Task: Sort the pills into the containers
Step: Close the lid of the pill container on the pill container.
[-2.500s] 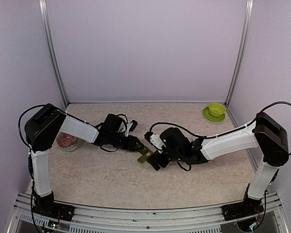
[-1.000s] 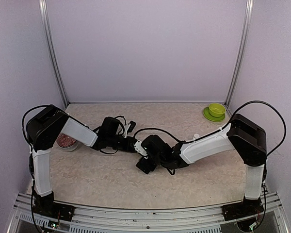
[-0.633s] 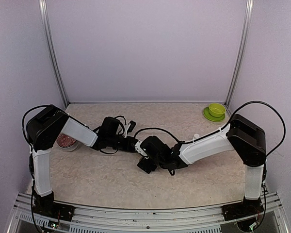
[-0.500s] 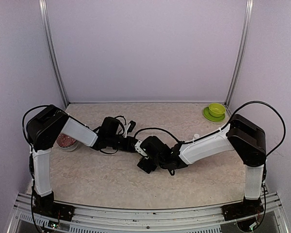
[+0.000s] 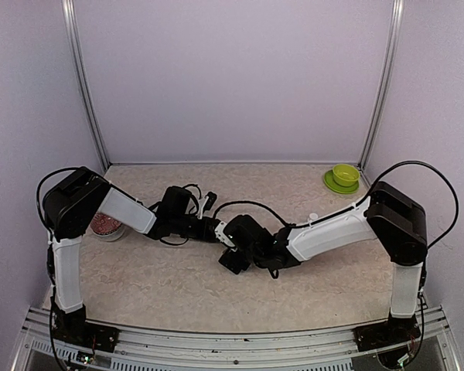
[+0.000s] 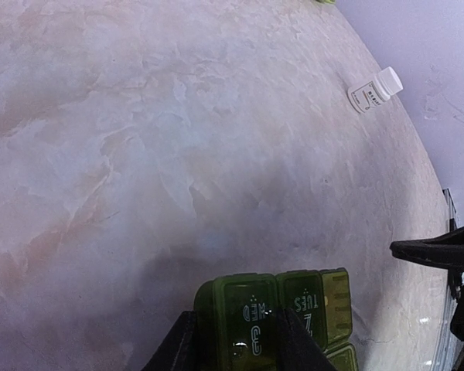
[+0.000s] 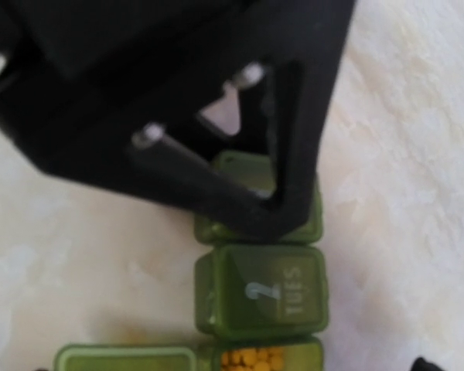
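Three joined dark green compartments make up the containers, which lie flat on the table near its middle. In the left wrist view two shut lids read "WED 3" and "TUES 2". The right wrist view shows the TUES compartment in the middle of the strip. Next to it an end compartment stands open, with small yellow pills inside and its lid folded out flat to one side.

The left fingers clamp the WED end compartment, one pressed to each side wall, so they stand narrow with the strip held between them. Seen from the right wrist camera, their black body covers much of the WED lid. The right fingers are spread wide with nothing between them. One dark tip shows in the left wrist view, off to the side of the strip and not touching it.

From above, the strip is hidden under the two black wrists, which meet near the table's middle. The left arm reaches in from the left and the right arm from the right.

A small white bottle with a white cap is well apart from the strip. A lime-green bowl sits on its saucer in the far right corner. A round dish with a reddish pattern sits near the left edge, partly behind the left arm.
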You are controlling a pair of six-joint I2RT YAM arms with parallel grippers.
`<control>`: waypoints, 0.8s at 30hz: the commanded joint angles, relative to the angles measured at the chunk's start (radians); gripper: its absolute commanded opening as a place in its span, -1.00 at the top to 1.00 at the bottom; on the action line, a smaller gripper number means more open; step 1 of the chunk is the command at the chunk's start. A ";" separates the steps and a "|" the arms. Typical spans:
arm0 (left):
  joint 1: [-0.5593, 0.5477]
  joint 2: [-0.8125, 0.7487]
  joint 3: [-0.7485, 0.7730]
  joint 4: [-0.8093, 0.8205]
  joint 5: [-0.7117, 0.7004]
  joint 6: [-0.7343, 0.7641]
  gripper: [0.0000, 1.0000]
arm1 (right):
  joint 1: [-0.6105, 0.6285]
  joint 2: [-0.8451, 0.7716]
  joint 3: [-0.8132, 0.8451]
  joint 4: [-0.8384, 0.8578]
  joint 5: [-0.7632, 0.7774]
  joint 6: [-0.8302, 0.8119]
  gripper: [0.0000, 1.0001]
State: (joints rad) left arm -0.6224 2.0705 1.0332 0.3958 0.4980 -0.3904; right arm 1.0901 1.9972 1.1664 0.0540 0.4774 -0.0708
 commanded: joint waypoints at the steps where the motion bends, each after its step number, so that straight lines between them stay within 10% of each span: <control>1: -0.004 0.056 -0.011 -0.099 -0.015 0.015 0.38 | 0.001 -0.053 0.007 0.015 0.053 -0.008 -1.00; 24: -0.007 0.061 -0.004 -0.103 -0.014 0.018 0.38 | -0.079 -0.100 -0.009 -0.024 -0.039 0.091 -1.00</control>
State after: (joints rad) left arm -0.6224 2.0754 1.0386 0.3962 0.5018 -0.3901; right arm 1.0454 1.9358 1.1660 0.0509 0.5014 -0.0399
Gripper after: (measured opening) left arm 0.313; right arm 0.999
